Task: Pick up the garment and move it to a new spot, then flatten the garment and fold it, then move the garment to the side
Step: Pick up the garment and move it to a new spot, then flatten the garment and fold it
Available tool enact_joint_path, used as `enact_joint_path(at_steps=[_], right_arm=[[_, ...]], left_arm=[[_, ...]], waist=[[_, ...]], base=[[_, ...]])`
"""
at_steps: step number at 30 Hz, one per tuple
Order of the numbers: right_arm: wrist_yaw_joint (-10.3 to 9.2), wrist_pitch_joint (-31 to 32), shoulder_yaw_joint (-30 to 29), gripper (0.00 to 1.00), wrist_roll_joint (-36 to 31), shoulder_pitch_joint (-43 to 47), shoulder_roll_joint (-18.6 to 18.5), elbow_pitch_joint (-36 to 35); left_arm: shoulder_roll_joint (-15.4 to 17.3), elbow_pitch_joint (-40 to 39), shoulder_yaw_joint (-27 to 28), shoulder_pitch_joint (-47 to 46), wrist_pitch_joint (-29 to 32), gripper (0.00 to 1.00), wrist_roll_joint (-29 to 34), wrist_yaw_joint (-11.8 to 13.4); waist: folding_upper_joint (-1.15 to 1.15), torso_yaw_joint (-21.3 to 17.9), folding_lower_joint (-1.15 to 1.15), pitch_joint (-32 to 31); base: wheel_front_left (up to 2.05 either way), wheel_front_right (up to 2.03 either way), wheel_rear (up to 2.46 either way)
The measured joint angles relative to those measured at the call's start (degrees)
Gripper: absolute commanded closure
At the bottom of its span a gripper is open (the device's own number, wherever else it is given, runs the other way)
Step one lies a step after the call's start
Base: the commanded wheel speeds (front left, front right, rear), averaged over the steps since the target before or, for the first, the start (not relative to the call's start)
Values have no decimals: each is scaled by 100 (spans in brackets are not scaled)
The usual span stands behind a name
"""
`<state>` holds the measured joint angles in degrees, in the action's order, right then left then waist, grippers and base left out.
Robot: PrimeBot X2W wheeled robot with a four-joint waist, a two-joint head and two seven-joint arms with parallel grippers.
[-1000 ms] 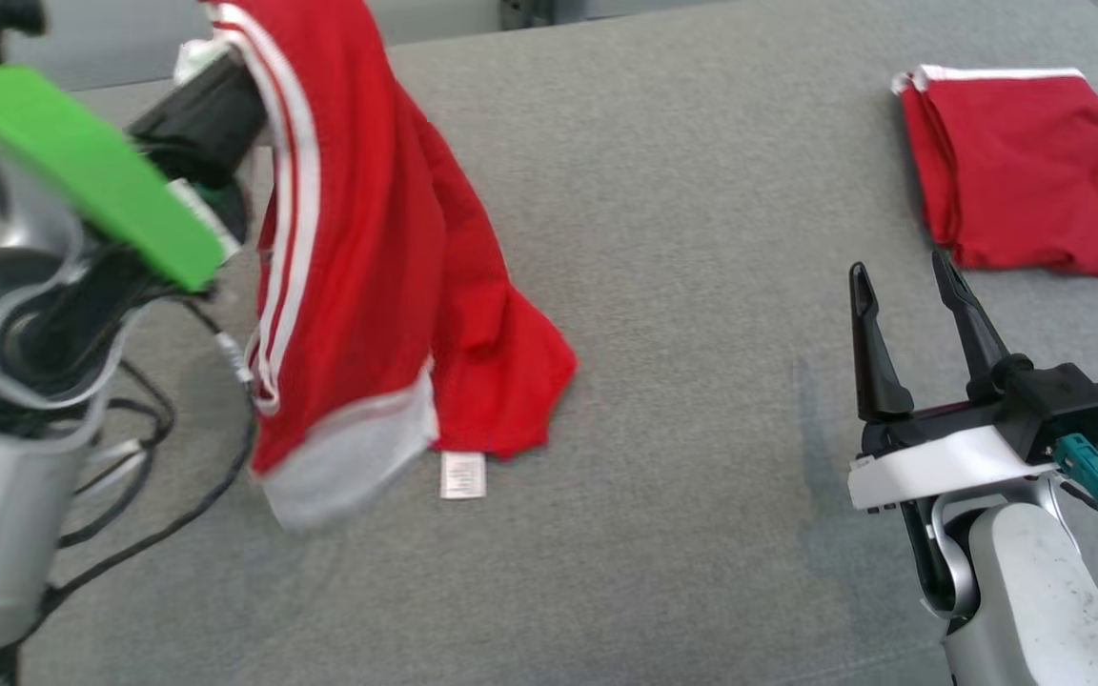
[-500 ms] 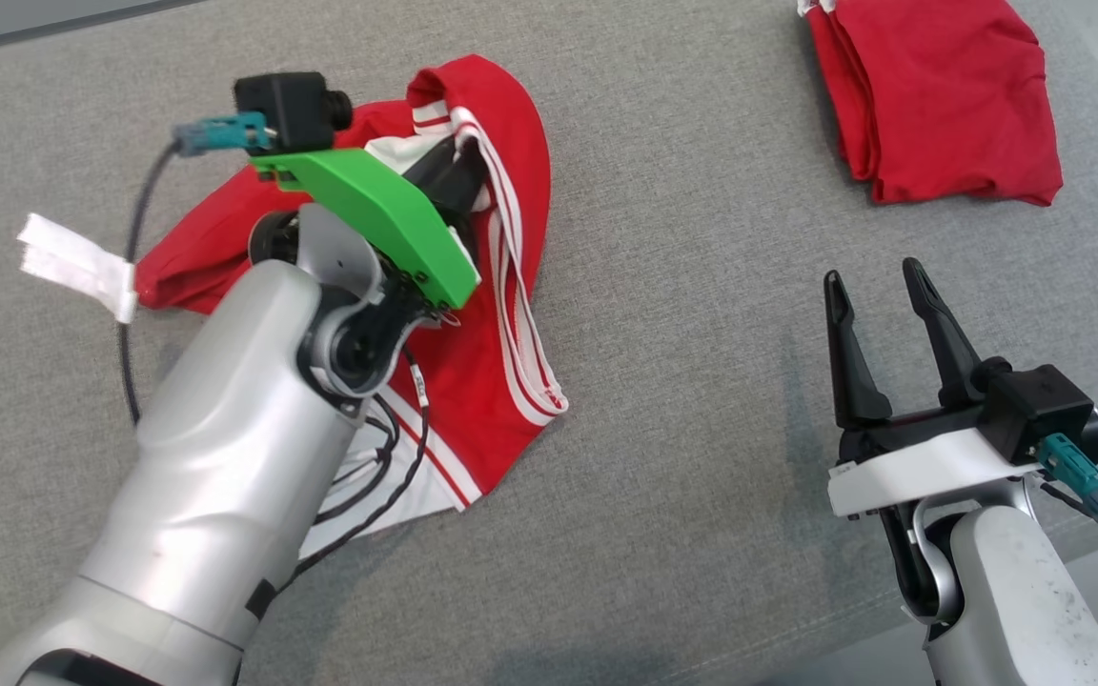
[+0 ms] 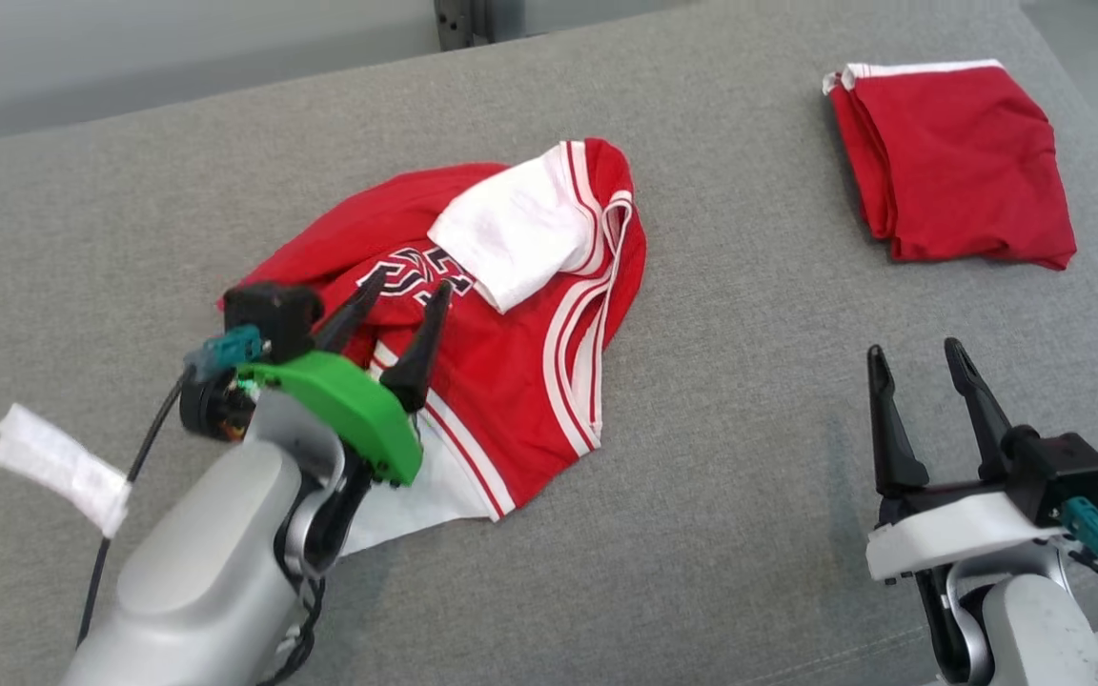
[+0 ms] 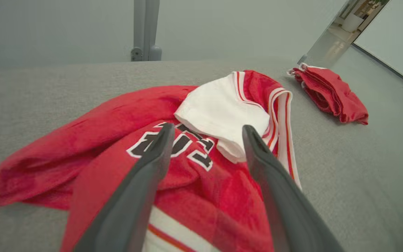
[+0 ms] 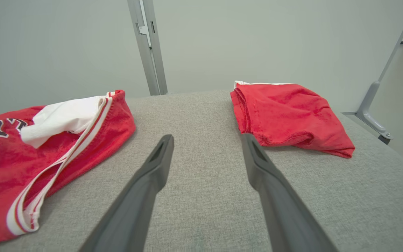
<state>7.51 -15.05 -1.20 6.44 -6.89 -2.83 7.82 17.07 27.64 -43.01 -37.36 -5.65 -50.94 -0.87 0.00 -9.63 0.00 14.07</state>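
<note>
I read my left gripper (image 3: pixel 411 283) as fingers spread, nothing clamped. The red jersey (image 3: pixel 530 381) lies crumpled directly beneath and ahead of its tips, on the grey padded surface (image 3: pixel 721 457). Whether the tips touch the cloth is unclear in the wrist view. My right gripper (image 3: pixel 915 348) is likewise spread and empty, with the jersey well to its left. Ahead of it, slightly right, lies a folded red garment (image 3: pixel 959 191).
</note>
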Motion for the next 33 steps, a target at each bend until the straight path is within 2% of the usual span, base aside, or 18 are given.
enact_joint_path(at_steps=[5, 11, 14, 17, 20, 24, 29, 33], right_arm=[[-1, 0, -232, 0, -230, 367, -2, -147], [-1, 0, -466, 0, -504, 706, -1, -354], [0, 0, -546, 0, -511, 845, 0, -435], [-1, 0, -588, 0, -533, 985, -1, -485], [-1, 0, -576, 0, -591, 1037, 3, -525], [-1, 0, -637, 0, -589, 1148, 1, -502], [-1, 0, -673, 0, -531, 1205, 1, -433], [-1, 0, -655, 0, -485, 1222, 1, -392]], left_arm=[[380, -803, 38, 1167, -466, 0, 55, 467], [537, -1383, 378, 2214, -896, 0, 249, 1023], [512, -1627, 770, 2653, -917, 0, 582, 1174], [388, -1893, 1352, 3105, -939, 0, 1121, 1183], [222, -1985, 1879, 3582, -940, 0, 1573, 975], [-12, -2017, 2463, 3906, -948, 0, 2065, 561], [-324, -1901, 2909, 4066, -948, 0, 2506, 68], [-559, -1798, 3159, 4096, -948, 0, 2707, -189]], waist=[[0, 299, 0, -373], [0, 748, 0, -752], [0, 946, 0, -932], [0, 1139, 0, -1105], [0, 1321, 0, -1249], [0, 1529, 0, -1401], [0, 1727, 0, -1506], [0, 1771, 0, -1522]], base=[[0, 0, 0], [0, 0, 0], [0, 0, 0], [0, 0, 0], [0, 0, 0], [0, 0, 0], [0, 0, 0], [0, 0, 0]])
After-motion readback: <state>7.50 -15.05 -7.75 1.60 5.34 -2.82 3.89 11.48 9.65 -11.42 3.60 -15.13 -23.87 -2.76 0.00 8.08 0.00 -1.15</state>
